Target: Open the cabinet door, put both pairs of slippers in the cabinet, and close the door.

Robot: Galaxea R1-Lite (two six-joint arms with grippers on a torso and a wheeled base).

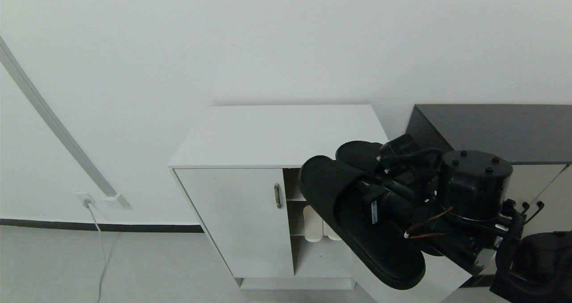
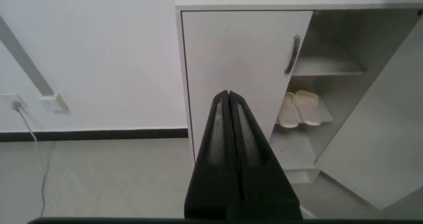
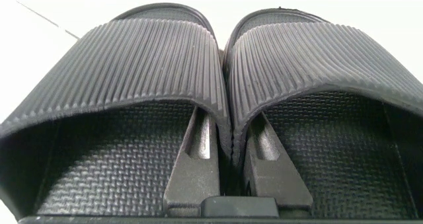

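Up close, the right wrist view settles what the head view leaves unclear: the right gripper has one finger under each strap of the black slippers, and the two fingers are nearly closed, pinching the pair's inner side walls between them. Seen from the head, that pair hangs in front of the cabinet, covering part of its open right half, toes level with its top and heels lower. The left wrist view adds the left gripper, fingers pressed flat together with nothing between them, pointing at the cabinet's closed left door beside the handle. It also shows the right door swung wide, and the white slippers side by side on the cabinet's middle shelf. A small pale label on the right gripper is too small to read
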